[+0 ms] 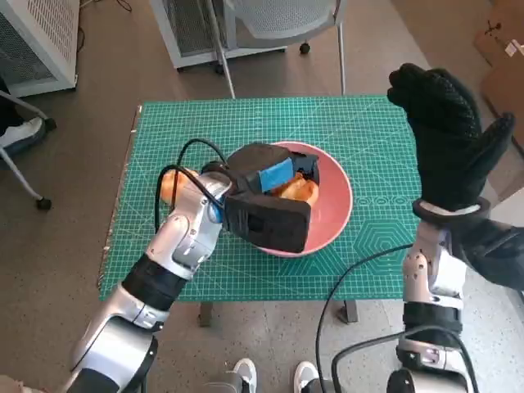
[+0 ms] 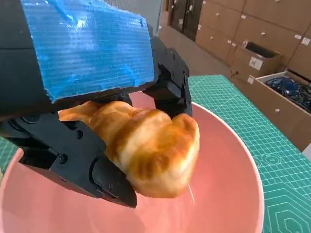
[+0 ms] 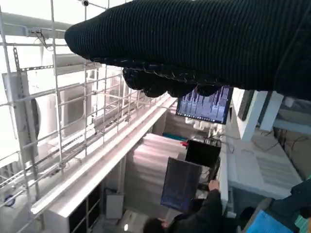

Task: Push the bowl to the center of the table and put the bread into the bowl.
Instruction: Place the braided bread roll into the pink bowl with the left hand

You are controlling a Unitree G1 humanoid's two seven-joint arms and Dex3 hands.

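So the table (image 1: 360, 131) with the green mat is the big thing here, and the pink bowl (image 1: 336, 201) is sitting pretty much in the middle of it, so I'd call the pushing part done. My right hand (image 1: 446, 135) is raised off to the side above the table edge, fingers spread, holding nothing. My left hand (image 1: 266, 196) is over the bowl, fingers clamped around the bread (image 2: 150, 145), which hangs just above the bowl's inside. Only thing left, I reckon: let go so it drops in.
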